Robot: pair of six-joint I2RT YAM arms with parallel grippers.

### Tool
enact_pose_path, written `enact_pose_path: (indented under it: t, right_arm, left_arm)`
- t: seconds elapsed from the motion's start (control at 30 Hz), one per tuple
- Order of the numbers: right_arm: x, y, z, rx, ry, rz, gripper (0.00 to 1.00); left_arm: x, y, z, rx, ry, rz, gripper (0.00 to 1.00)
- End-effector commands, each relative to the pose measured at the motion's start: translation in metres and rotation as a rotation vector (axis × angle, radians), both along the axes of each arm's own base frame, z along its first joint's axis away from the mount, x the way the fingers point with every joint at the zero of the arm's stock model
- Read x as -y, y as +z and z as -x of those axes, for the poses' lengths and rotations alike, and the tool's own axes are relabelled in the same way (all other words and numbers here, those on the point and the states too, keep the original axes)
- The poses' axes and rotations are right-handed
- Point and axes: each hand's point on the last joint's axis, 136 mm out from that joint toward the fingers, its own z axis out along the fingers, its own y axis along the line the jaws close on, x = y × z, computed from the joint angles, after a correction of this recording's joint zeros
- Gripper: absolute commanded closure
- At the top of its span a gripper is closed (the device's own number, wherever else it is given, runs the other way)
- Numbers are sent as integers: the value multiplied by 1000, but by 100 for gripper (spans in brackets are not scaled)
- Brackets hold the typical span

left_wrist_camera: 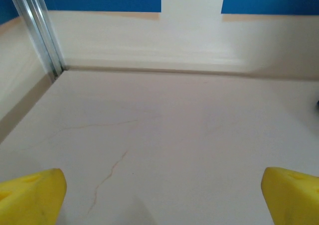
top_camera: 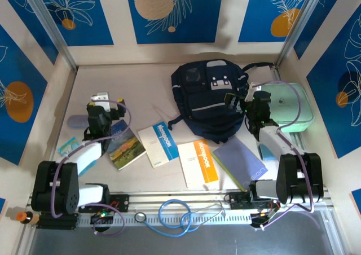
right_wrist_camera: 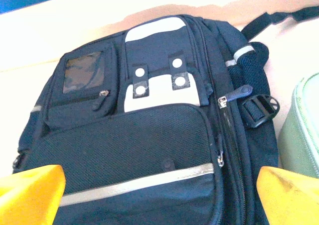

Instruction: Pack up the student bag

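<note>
The right tool [right_wrist_camera: 159, 192] is spread wide, with nothing between its yellow fingers [right_wrist_camera: 31, 191]. At its 12 o'clock lies the student bag [right_wrist_camera: 149, 135], front face up. Every zip I can make out looks closed. The left tool [left_wrist_camera: 159, 195] is open just as far and also empty, over bare worktop [left_wrist_camera: 164, 130].

From above, the bag sits at about 1 o'clock from the worktop's middle, and the right tool is near its 3 o'clock edge. Further out at 3 o'clock is a mint-green case [top_camera: 293, 111]. Between 6 and 8 o'clock of the bag lies a loose row of books: a landscape-cover book [top_camera: 127, 148], a white-and-blue book [top_camera: 159, 145], a white-and-orange book [top_camera: 198, 162] and a lilac notebook [top_camera: 243, 159]. A small teal packet [top_camera: 67, 148] lies at the row's 9 o'clock end.

Packing looks barely begun: the bag seems unopened and everything is outside it, so opening and loading remain.

The count is one bag, one case, four books, one packet and one lavender pouch.
</note>
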Motion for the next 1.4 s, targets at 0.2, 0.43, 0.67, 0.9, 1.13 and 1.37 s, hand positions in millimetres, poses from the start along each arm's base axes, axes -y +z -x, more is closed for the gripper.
enact_pose_path:
  t: [0.2,0.43,0.67,0.9,1.13,1.37]
  right_arm:
    - [-38,-44,18,-452,-20,-226,1]
    - [-55,-65,10,-538,-20,-193,1]
    - [-64,-78,8,-579,-19,-203,1]
    - [-71,-74,7,-551,-1,-157,1]
    - [-75,-78,11,-566,-9,-139,1]
    - [-80,-83,12,-561,7,-151,1]
  left_arm:
    - [76,-18,-32,-330,-160,607,2]
    - [171,-52,-26,-550,-307,847,5]
    - [254,-70,3,-742,-382,918,21]
    - [298,-85,15,-857,-354,868,29]
    - [324,-111,8,-908,-353,943,40]
    - [339,-126,4,-949,-374,932,52]
